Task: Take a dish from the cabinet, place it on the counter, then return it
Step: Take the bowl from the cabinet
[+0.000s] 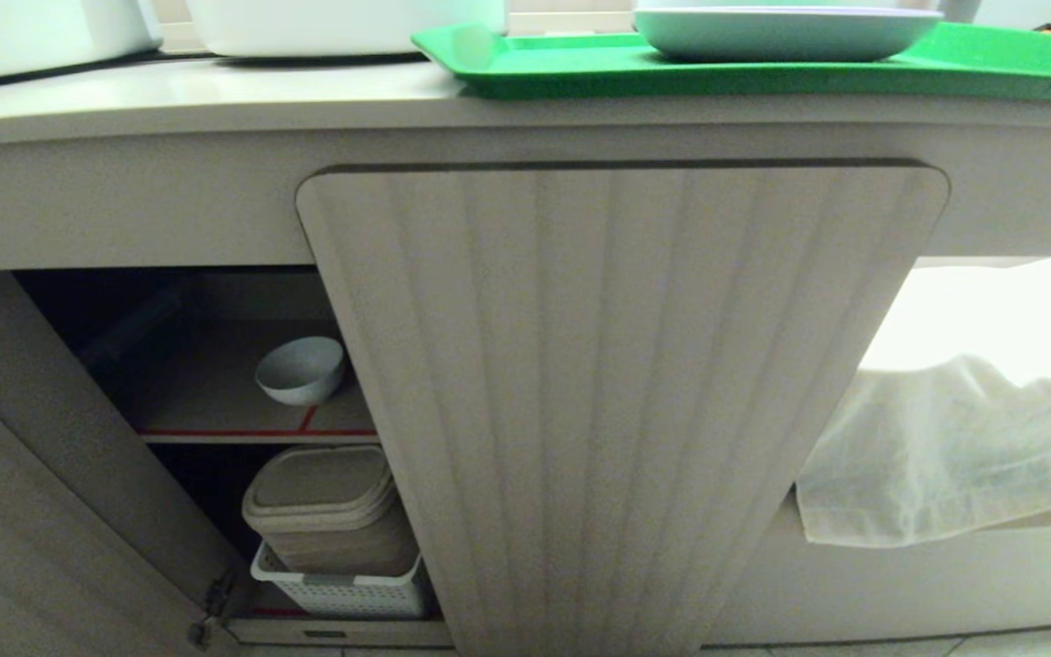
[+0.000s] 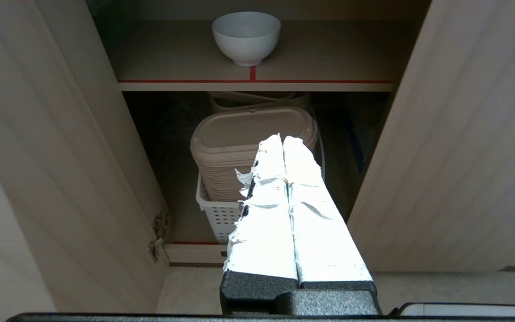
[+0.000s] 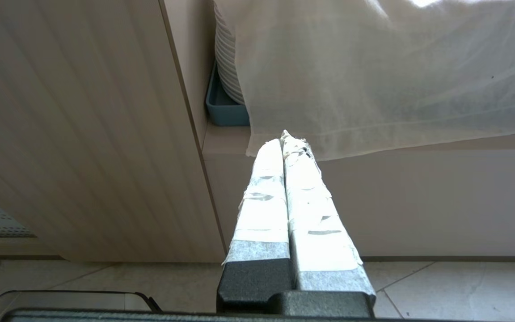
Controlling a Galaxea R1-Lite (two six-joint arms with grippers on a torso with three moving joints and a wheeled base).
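Bowl (image 1: 300, 370) sitting at nine o'clock, door (image 1: 621, 401) hiding the cabinet's (image 1: 170, 219) right half; left gripper (image 2: 283, 139) and right gripper (image 3: 283, 136) both pressing closed, empty

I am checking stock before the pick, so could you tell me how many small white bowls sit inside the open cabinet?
1. The white bowl stands upright on the upper shelf, near its red-taped front edge. More could be hidden behind the fluted door.
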